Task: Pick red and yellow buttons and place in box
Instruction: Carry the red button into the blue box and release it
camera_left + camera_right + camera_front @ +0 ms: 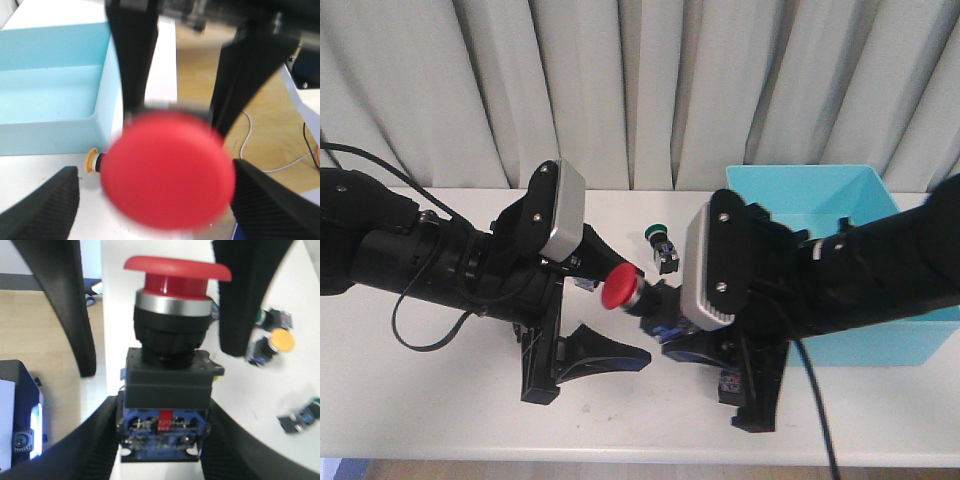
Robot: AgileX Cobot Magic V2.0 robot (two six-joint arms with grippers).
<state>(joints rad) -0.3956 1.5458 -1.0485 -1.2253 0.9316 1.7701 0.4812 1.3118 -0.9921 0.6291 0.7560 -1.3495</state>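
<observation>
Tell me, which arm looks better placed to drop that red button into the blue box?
The right arm, probably. Its gripper is shut on the red button, clamping the button's base, and the box lies on that arm's side of the table. The left gripper is open, its fingers apart either side of the cap.

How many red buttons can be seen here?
1: the red button gripped by its body in the right end effector, between the two arms. The arms may hide others.

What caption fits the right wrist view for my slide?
Right claw shut on the red button's blocky base, cap pointing away; a yellow button lies on the white table beyond.
</observation>
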